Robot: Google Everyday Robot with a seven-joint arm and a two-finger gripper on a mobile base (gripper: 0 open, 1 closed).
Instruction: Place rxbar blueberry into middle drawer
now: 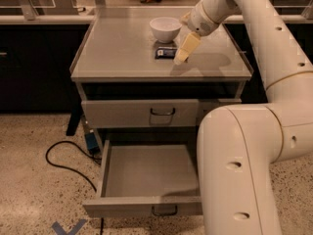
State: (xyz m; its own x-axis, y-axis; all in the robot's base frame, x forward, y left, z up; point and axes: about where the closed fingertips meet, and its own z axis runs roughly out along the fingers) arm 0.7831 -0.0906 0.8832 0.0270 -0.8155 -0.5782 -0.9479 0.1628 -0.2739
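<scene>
Arm links fill the right side of what we see: a thick white link (239, 170) stands upright in the foreground in front of the cabinet's right half. A second link (266, 28) comes in from the top right and bends down and left over the cabinet top (117, 48). At its end the wrist tilts so that the pale yellow gripper (181, 57) points down and to the left, with its tip low over the surface. The gripper is spread wide open, and we see nothing held in it.

We find the rxbar blueberry (165, 52) lying flat on the cabinet top, just left of the gripper's tip; whether the two touch we cannot tell. A white bowl (165, 28) sits just behind the bar.

Below, the upper drawer front (122, 112) is nearly flush with the cabinet. Under it the middle drawer (142, 173) is pulled well out, with its dark handle (164, 211) at the front centre. A black cable (61, 155) loops on the speckled floor to the left.
</scene>
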